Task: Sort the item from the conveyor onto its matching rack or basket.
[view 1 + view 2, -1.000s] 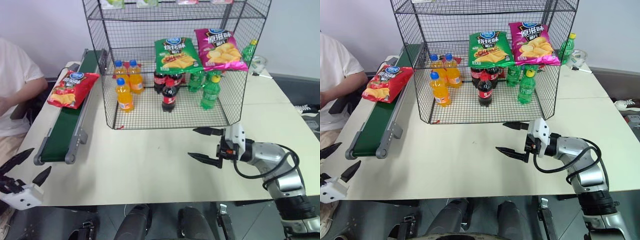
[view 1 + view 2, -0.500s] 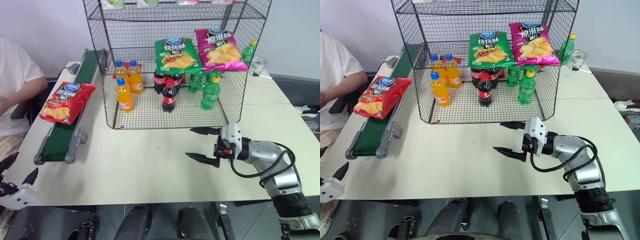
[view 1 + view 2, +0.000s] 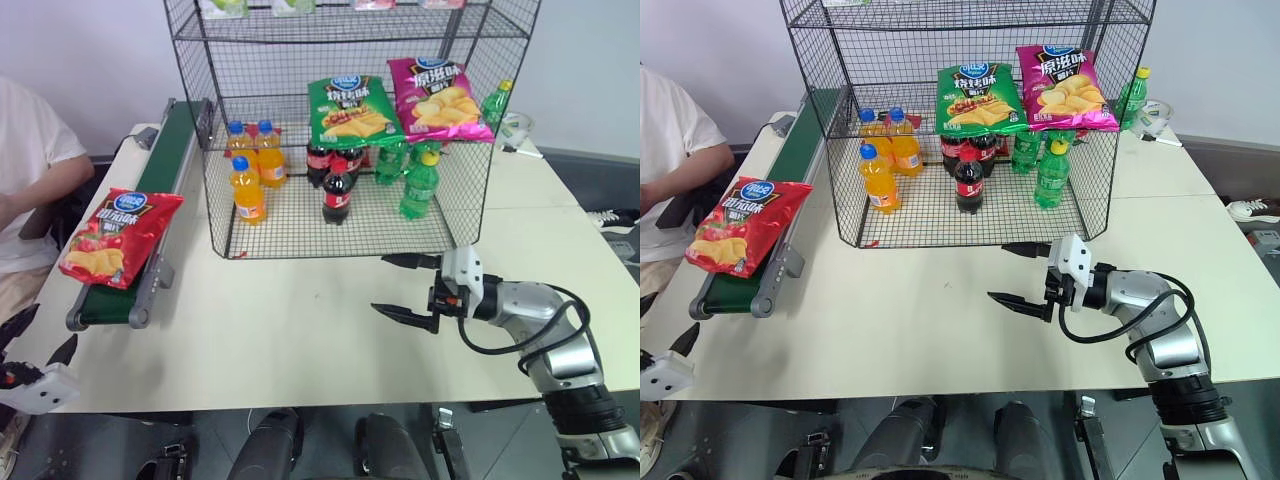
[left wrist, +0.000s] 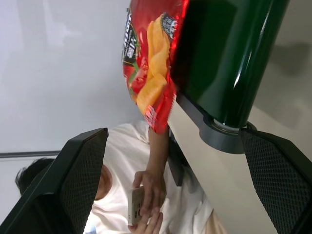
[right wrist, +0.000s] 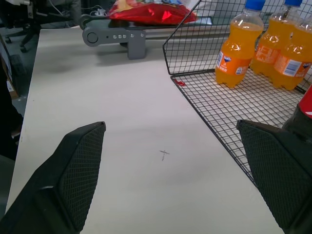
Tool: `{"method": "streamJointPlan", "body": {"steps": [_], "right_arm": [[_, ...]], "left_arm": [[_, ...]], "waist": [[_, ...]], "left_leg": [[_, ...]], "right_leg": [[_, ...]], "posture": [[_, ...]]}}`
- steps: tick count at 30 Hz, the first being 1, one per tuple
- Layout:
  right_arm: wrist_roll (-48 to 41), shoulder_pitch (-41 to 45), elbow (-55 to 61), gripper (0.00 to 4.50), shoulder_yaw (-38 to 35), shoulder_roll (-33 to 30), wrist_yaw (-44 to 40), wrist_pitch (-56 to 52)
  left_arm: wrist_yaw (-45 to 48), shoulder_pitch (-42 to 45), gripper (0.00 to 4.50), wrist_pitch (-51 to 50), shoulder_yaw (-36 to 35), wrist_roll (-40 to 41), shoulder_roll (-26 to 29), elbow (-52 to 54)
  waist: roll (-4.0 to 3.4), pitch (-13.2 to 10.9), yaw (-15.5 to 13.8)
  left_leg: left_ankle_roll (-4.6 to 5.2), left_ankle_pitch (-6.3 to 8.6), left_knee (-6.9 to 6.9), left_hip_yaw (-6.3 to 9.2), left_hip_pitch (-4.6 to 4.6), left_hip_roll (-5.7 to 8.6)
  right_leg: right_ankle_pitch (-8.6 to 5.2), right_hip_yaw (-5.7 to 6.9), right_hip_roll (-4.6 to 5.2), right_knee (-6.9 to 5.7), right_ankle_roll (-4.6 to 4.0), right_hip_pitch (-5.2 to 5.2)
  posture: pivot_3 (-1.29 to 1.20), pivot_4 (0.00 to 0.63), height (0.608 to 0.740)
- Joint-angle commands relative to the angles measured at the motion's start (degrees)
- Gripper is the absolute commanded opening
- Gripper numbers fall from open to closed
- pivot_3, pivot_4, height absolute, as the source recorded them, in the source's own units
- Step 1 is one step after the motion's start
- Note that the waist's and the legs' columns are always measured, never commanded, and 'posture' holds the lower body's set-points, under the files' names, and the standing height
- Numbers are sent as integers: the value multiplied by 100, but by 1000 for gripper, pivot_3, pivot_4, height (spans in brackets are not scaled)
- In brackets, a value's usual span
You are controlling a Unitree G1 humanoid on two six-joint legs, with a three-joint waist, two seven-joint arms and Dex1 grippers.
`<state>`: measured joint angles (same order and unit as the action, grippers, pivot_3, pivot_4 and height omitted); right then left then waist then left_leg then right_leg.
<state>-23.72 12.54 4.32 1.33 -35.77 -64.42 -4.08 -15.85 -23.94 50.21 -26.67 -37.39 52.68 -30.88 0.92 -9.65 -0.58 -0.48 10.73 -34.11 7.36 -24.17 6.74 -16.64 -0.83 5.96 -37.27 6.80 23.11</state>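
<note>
I see the red chip bag [image 3: 119, 237] lying on the conveyor [image 3: 140, 235] near its front end, overhanging the edge away from the rack [image 3: 345, 130]. My left claw [image 3: 35, 345] gapes wide just before that end; my right claw [image 3: 408, 289] hangs wide over the desk [image 3: 290, 320], empty.

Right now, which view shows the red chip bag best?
The left eye view: the red chip bag lies whole, logo up, at the near end of the conveyor, overhanging its side. The left wrist view catches it from below, partly hidden; the right wrist view shows its far edge.
</note>
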Motion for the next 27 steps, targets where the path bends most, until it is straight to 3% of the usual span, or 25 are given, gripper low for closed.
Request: {"method": "streamJointPlan", "body": {"steps": [1, 9, 23, 25, 27], "right_arm": [[-192, 75, 163, 4500, -102, 5, -98, -34], [-631, -113, 653, 4500, -16, -41, -422, -462], [-414, -12, 547, 4500, 17, 18, -326, -407], [-397, -16, 526, 4500, -4, 16, -303, -394], [-394, -22, 518, 4500, -14, 11, -295, -396]], "left_arm": [[-134, 61, 4465, -74, 93, 202, 124, -74], [-229, 199, 4465, -161, 280, 283, 216, -93], [-157, 489, 4465, -164, 721, 456, 182, 5], [-121, 451, 3947, -117, 740, 528, 203, 58], [-196, 495, 3127, -68, 792, 508, 213, -116]], "waist": [[0, 0, 0], [2, 1, 0], [4, 3, -2], [6, 4, -2], [5, 4, -1]], "left_leg": [[0, 0, 0, 0, 1, 0], [5, -3, 0, 0, 1, -2], [7, -4, -2, -2, 4, -3], [7, -5, -2, -2, 4, -3], [7, -5, -2, -2, 4, -3]], "right_leg": [[0, 0, 0, 0, 0, 0], [1, 0, -2, -2, 1, -1], [3, -1, -3, -6, 2, 0], [3, -1, -3, -6, 2, 0], [3, -1, -3, -7, 2, 0]], "posture": [[0, 150, 740], [0, 150, 740], [0, 150, 740], [0, 150, 740], [0, 150, 740]]}}
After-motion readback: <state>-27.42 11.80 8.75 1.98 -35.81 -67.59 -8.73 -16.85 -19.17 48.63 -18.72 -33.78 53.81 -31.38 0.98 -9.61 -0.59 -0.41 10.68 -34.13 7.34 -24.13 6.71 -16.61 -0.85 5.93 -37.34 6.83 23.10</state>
